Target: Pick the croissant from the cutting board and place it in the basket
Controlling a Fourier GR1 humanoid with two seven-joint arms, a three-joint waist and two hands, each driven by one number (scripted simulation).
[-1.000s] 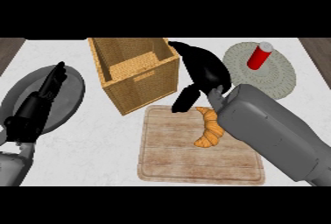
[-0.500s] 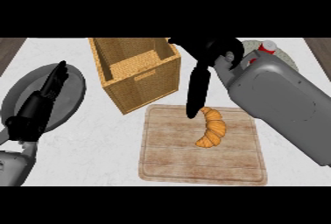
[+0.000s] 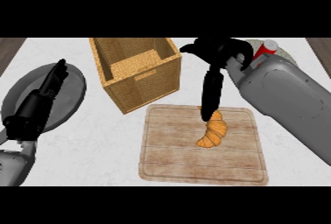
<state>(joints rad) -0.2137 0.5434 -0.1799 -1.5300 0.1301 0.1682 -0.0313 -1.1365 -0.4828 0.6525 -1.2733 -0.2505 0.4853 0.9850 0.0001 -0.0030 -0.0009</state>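
Currently the right hand [image 3: 212, 94], fingers straight, touches the croissant [image 3: 213, 131] ungrasped; it may slide across the cutting board [image 3: 181, 162].

Right hand [image 3: 220, 54] fingers [image 3: 211, 94] straight, downward

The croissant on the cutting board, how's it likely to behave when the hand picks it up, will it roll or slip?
The croissant lies flat on the cutting board, and its curved shape probably keeps it from rolling. It looks small, so likely light. Its tapered ends could slide out between the fingers of the right hand, whose long straight fingers reach down to its upper end.
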